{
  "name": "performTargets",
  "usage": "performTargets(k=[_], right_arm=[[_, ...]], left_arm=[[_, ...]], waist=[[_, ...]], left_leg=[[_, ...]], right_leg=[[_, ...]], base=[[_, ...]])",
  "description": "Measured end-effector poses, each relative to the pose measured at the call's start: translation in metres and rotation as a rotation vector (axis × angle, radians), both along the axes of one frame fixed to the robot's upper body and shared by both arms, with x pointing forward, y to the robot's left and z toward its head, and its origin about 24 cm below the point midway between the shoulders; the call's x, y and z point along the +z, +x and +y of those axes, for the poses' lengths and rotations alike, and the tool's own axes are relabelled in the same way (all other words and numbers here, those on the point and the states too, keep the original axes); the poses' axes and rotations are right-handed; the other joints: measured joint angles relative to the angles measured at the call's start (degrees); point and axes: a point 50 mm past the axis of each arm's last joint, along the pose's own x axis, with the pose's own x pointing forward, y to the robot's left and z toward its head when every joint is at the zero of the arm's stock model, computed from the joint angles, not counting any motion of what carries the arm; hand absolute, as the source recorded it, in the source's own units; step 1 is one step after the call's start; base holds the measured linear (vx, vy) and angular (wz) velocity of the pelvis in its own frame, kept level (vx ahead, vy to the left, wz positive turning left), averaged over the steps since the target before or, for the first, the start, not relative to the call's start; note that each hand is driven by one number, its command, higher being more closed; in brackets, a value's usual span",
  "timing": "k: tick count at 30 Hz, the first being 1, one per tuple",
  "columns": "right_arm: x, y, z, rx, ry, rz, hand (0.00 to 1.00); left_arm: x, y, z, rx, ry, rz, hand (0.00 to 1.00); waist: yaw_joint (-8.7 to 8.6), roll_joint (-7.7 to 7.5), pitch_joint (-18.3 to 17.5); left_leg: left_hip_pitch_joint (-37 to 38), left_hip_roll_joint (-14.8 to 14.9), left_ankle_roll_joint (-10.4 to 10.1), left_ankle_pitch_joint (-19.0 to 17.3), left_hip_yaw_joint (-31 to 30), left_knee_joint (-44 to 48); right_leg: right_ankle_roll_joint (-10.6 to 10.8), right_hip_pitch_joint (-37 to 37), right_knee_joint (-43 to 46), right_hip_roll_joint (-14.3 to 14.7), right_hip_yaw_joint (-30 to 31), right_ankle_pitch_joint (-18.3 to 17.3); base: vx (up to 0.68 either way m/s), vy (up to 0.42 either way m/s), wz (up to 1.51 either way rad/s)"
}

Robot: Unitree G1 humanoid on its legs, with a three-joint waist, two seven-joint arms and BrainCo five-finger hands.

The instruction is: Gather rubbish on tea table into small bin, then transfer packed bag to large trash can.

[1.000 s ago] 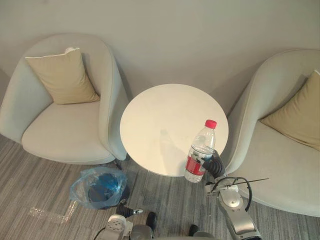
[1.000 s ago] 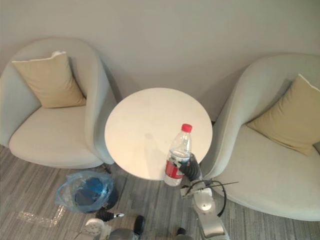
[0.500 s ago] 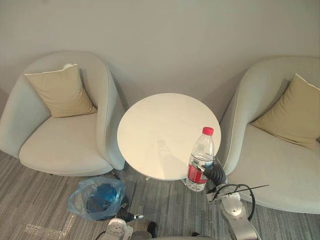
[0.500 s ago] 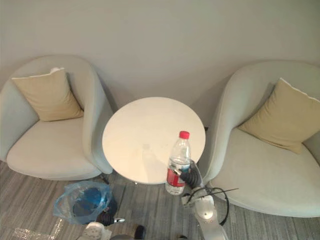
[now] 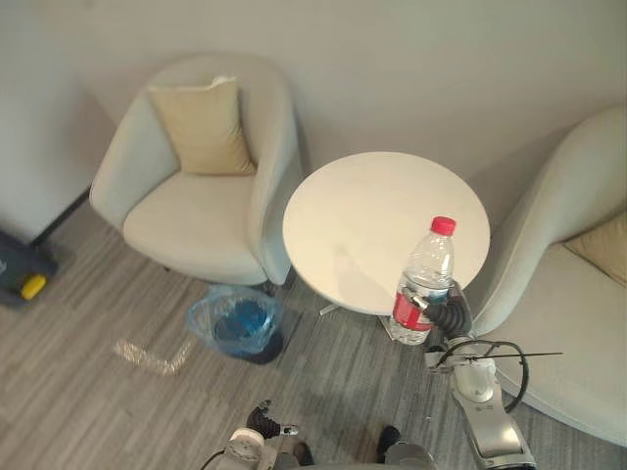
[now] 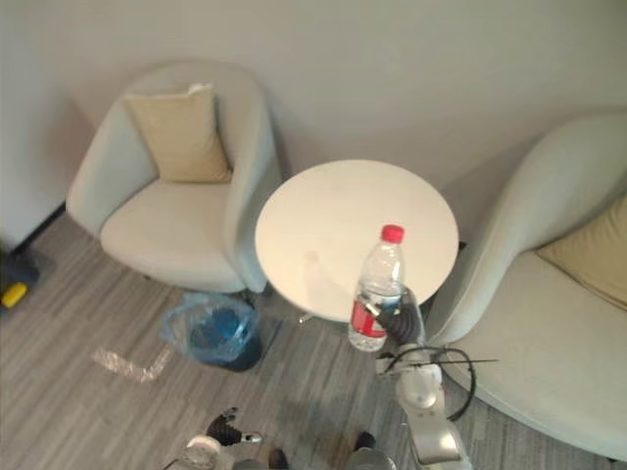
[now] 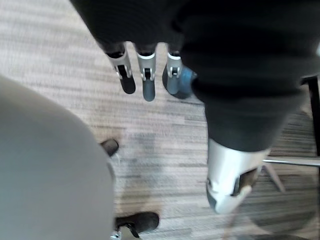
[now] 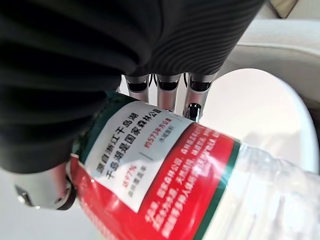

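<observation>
My right hand (image 5: 449, 319) is shut on a clear plastic water bottle (image 5: 423, 284) with a red cap and red label, holding it upright over the near right edge of the round white tea table (image 5: 372, 211). The right wrist view shows the fingers (image 8: 169, 86) curled behind the bottle's label (image 8: 165, 180). The small dark bin (image 5: 238, 323), lined with a blue plastic bag, stands on the floor left of the table's foot. My left hand (image 7: 145, 75) hangs low over the carpet, fingers straight and holding nothing.
A pale armchair (image 5: 196, 211) with a tan cushion stands left of the table, and another armchair (image 5: 578, 323) stands to its right. An L of clear tape is stuck on the grey carpet left of the bin. A dark and yellow object (image 5: 24, 279) sits at the far left.
The camera has swung left, so the table and chairs sit further right in the picture. The bottle stays in my right hand by the table's near right edge.
</observation>
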Motion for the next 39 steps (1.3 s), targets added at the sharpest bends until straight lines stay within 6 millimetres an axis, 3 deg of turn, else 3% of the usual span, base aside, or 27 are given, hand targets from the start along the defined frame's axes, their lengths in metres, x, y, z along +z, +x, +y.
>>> performTargets(k=[2, 4, 5, 8, 11, 12, 15, 17, 19, 20, 22, 24, 28, 31, 34, 37, 38, 39], right_arm=[[-0.003, 0.0, 0.009, 0.024, 0.016, 0.012, 1.0], [-0.005, -0.002, 0.009, 0.021, 0.017, 0.022, 1.0], [-0.009, -0.003, 0.006, 0.011, 0.016, 0.039, 1.0], [-0.018, -0.009, 0.0, -0.015, 0.012, 0.084, 1.0], [-0.021, -0.015, -0.002, -0.036, 0.02, 0.102, 1.0], [-0.023, -0.017, -0.003, -0.039, 0.02, 0.109, 1.0], [-0.025, -0.019, -0.001, -0.036, 0.03, 0.127, 1.0], [-0.026, -0.019, 0.003, -0.033, 0.047, 0.128, 1.0], [-0.025, -0.019, 0.006, -0.029, 0.064, 0.125, 1.0], [-0.021, -0.018, 0.009, -0.015, 0.069, 0.108, 1.0], [-0.011, -0.021, 0.012, -0.001, 0.073, 0.07, 1.0], [-0.001, -0.021, 0.015, 0.028, 0.065, 0.023, 1.0], [0.006, -0.016, 0.013, 0.015, 0.064, -0.015, 1.0], [-0.013, -0.016, 0.007, -0.015, 0.057, 0.069, 1.0], [-0.027, -0.018, 0.008, -0.007, 0.052, 0.137, 1.0], [-0.036, -0.021, 0.012, 0.016, 0.046, 0.176, 1.0], [-0.038, -0.023, 0.013, 0.02, 0.045, 0.189, 1.0], [-0.041, -0.024, 0.015, 0.023, 0.049, 0.201, 1.0]], left_arm=[[-0.001, -0.002, 0.0, 0.002, 0.001, 0.005, 0.0], [-0.002, -0.004, 0.001, 0.007, 0.002, 0.011, 0.0], [-0.002, -0.006, 0.002, 0.012, 0.004, 0.017, 0.0], [-0.002, -0.008, 0.003, 0.032, 0.001, 0.018, 0.0], [-0.003, -0.008, 0.004, 0.1, -0.02, 0.019, 0.0], [-0.003, -0.008, 0.005, 0.098, -0.017, 0.02, 0.0], [-0.003, -0.009, 0.006, 0.119, -0.018, 0.02, 0.0], [-0.003, -0.01, 0.009, 0.12, -0.011, 0.023, 0.0], [-0.003, -0.01, 0.01, 0.122, -0.008, 0.022, 0.0], [-0.001, -0.007, 0.011, 0.141, -0.014, 0.009, 0.0], [0.002, -0.003, 0.014, 0.188, -0.017, -0.025, 0.0], [0.004, -0.001, 0.014, 0.247, -0.034, -0.046, 0.0], [0.003, -0.003, 0.019, 0.316, -0.039, -0.044, 0.0], [0.0, -0.009, 0.022, 0.311, -0.021, -0.015, 0.0], [-0.002, -0.013, 0.022, 0.302, -0.017, 0.006, 0.0], [-0.003, -0.014, 0.02, 0.267, -0.006, 0.026, 0.0], [-0.003, -0.014, 0.022, 0.25, 0.002, 0.028, 0.0], [-0.003, -0.012, 0.023, 0.246, 0.007, 0.024, 0.0]], waist=[[0.08, -0.33, -0.2], [-0.98, 0.14, -0.2], [-1.73, 0.17, -0.2], [-1.87, 0.22, -0.3], [-1.94, -0.24, -0.4], [-1.83, -0.62, -0.4], [-1.47, -0.91, -0.9], [-1.14, -1.35, -1.3], [-0.98, -1.86, -2.2], [-0.57, -1.8, -2.1], [0.71, -1.72, -1.9], [1.87, -1.39, -2.0], [2.0, -1.8, -2.1], [2.06, -2.09, -2.0], [2.09, -1.78, -2.3], [1.38, -0.86, -1.9], [1.16, -1.22, -1.6], [1.07, -2.26, -0.7]], left_leg=[[0.4, -1.3, 0.3, -0.3, 0.0, -0.2], [0.4, -2.3, 0.7, -0.3, -1.5, -0.2], [0.3, -2.9, 1.2, -0.4, -3.4, -0.5], [0.3, -3.8, 1.6, 1.7, -7.6, -3.3], [-1.0, -4.5, 2.6, 3.3, -11.6, -4.4], [-1.0, -5.1, 3.1, 4.3, -13.9, -4.4], [-0.9, -5.9, 2.8, 5.0, -17.4, -4.1], [-1.1, -5.9, 2.8, 5.0, -17.6, -3.8], [-3.5, -5.9, 3.0, 4.1, -17.3, 0.3], [-6.7, -5.8, 2.8, 2.2, -15.7, 7.4], [-11.2, -5.0, 1.8, -1.8, -10.6, 20.3], [-14.8, -2.8, 1.1, -2.6, -4.2, 31.0], [-13.4, -3.7, 1.4, -2.5, -3.5, 24.6], [-8.4, -4.0, 4.0, -0.7, -3.7, 14.7], [-4.5, -3.5, 4.4, -0.1, -3.4, 8.9], [-1.5, -3.1, 4.4, 0.6, -3.3, 3.6], [-0.2, -3.3, 5.0, -0.2, -3.5, 2.4], [1.5, -4.2, 5.4, -0.7, -3.5, 1.7]], right_leg=[[0.7, -0.8, 3.5, -1.8, 1.1, -1.2], [1.8, -1.1, 5.4, -2.7, 2.7, -2.3], [2.3, -1.0, 5.8, -1.9, 6.8, -3.6], [2.7, -1.4, 6.6, 0.9, 13.9, -7.2], [4.4, -1.5, 8.5, 3.9, 20.2, -11.8], [3.7, -1.2, 9.8, 4.3, 21.7, -12.5], [1.9, 2.0, 8.3, 3.4, 18.8, -11.8], [2.1, 3.5, 7.4, 3.5, 18.7, -11.5], [2.1, 4.1, 6.3, 3.3, 18.4, -9.9], [2.3, 5.6, 5.1, 3.4, 17.8, -8.2], [1.8, 8.4, 4.3, 3.7, 16.9, -7.8], [1.6, 11.4, 4.0, 3.7, 15.6, -7.8], [0.9, 10.6, 1.4, 3.4, 15.8, -7.3], [0.8, 10.5, 0.9, 4.5, 17.3, -5.9], [0.9, 8.8, 4.7, 5.4, 19.0, -5.9], [1.4, -0.2, 21.9, 5.5, 19.8, -6.4], [1.4, -2.7, 27.8, 4.9, 19.7, -6.4], [0.5, -5.6, 34.2, 3.5, 20.0, -8.5]], base=[[-0.12, 0.057, -0.1], [-0.1, 0.065, 0.32], [-0.05, 0.026, 0.6], [0.0, -0.045, 0.88], [0.1, -0.064, 0.98], [0.11, -0.068, 0.8], [0.21, -0.024, 0.85], [0.21, 0.024, 0.82], [0.17, 0.04, 0.79], [0.14, 0.058, 0.62], [0.09, 0.045, 0.41], [0.06, 0.004, 0.16], [0.05, -0.026, 0.1], [0.03, -0.012, 0.05], [-0.02, -0.003, -0.3], [-0.04, 0.019, -0.31], [-0.02, 0.021, -0.18], [-0.01, 0.014, -0.07]])
